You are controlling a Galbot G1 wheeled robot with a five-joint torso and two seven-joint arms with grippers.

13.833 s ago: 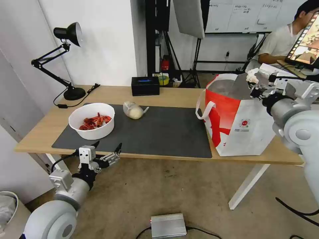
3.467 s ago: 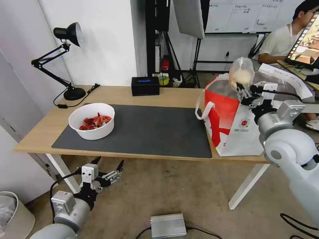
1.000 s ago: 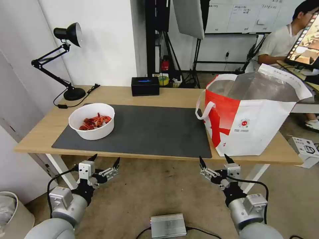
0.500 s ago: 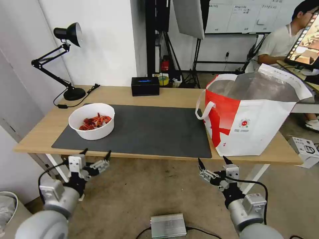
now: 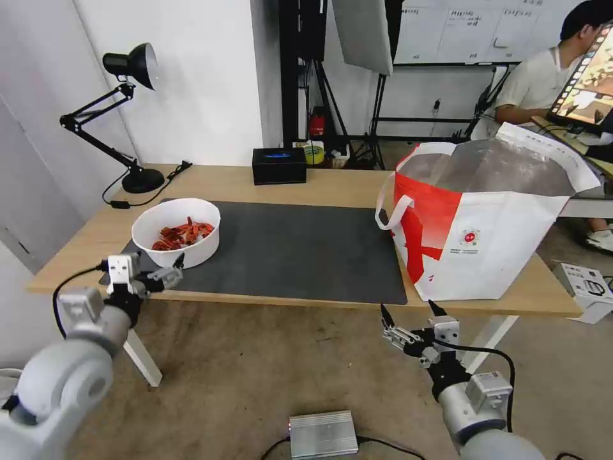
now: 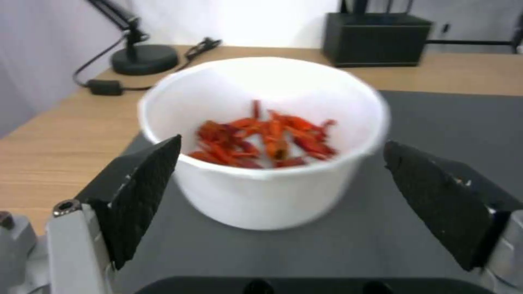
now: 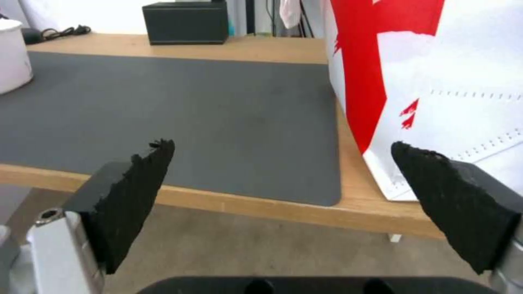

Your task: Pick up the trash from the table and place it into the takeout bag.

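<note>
A: What is hard to make out here?

B: The inside of the takeout bag (image 5: 485,236). From the head view only the upper part of its silver lining shows; whatever lies at the bottom is hidden by the front wall. The right wrist view cuts the bag off, showing just a red-and-white side panel.

A: And the bowl?

B: The white bowl (image 5: 177,232) stands on the near left corner of the dark mat (image 5: 287,252) on the table (image 5: 332,182). It holds red scraps (image 6: 261,136), a loose heap in the bottom. They look like chilli or shell pieces, but the left wrist view is blurred, so I can't say which.

A: Where are the grippers?

B: The left gripper (image 5: 143,271) is at the near left edge of the table, just in front of the bowl, its fingers spread wide and empty. In its wrist view the two black pads (image 6: 139,192) stand either side of the bowl's near wall, apart from it. The right gripper (image 5: 408,319) is held in front of the table's near edge, above table height, near the bag's front, likewise spread with nothing between its fingers.

A: Anything else on the table?

B: A black box (image 5: 279,165) at the far edge and a black desk lamp (image 5: 128,115) at the far left.
</note>
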